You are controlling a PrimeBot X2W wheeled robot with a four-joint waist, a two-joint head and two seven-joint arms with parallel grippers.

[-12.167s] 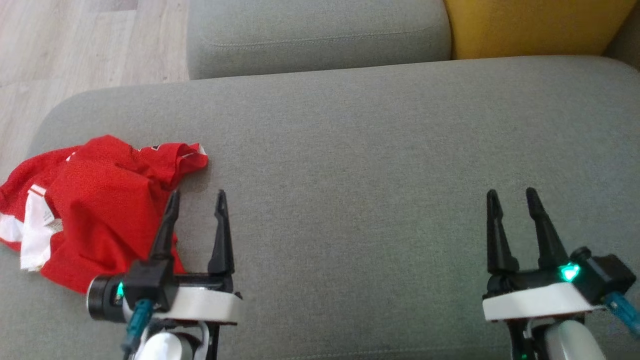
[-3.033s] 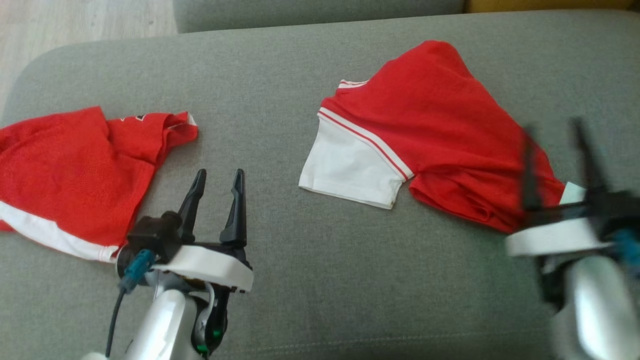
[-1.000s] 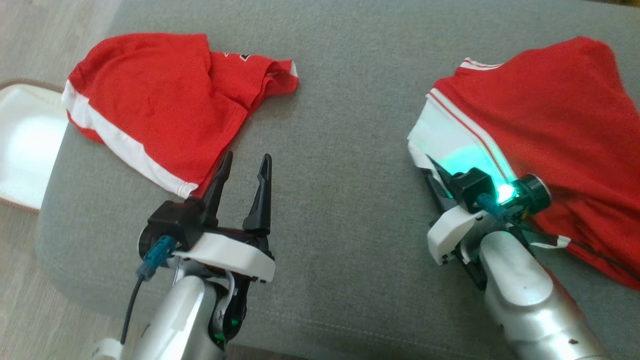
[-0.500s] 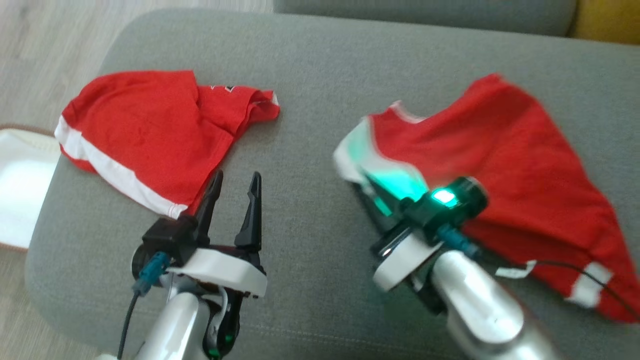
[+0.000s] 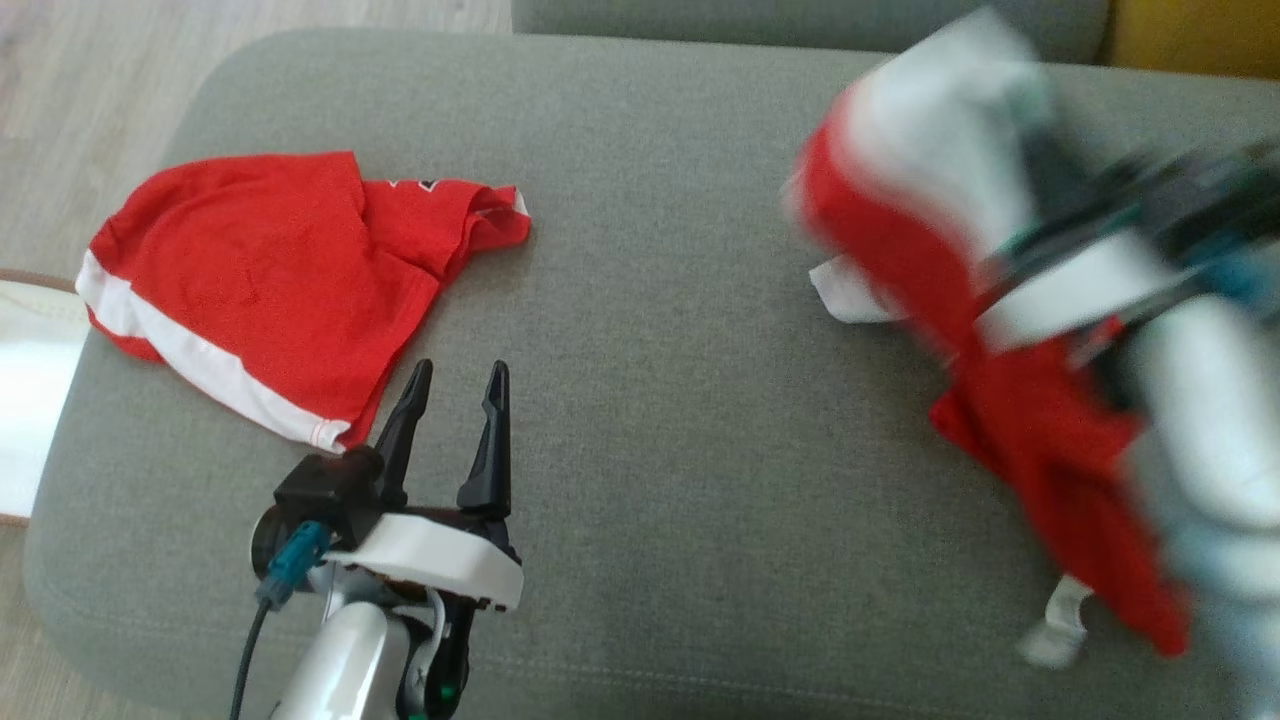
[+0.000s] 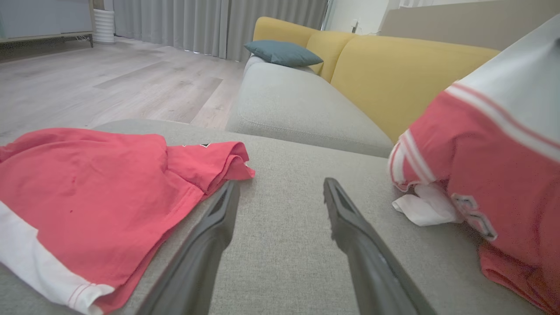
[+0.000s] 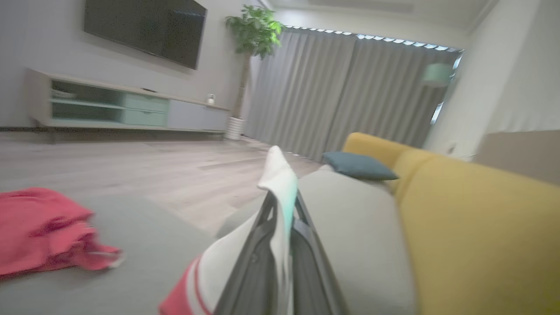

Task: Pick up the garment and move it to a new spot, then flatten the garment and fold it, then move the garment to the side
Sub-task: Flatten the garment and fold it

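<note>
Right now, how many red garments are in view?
2. One red garment lies on the cushion's left side, by the left gripper. The second garment hangs pinched in the right gripper, at the right. Folds could hide more.

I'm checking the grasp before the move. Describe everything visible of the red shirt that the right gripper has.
The red shirt looks like a thin sports knit, with a white sleeve bordered by red and white stripes and a pale printed mark on the red. The right gripper is shut on the white sleeve and holds it raised, so the cloth hangs in folds. Its lower part lies crumpled on the grey sofa cushion. The head view blurs it.
</note>
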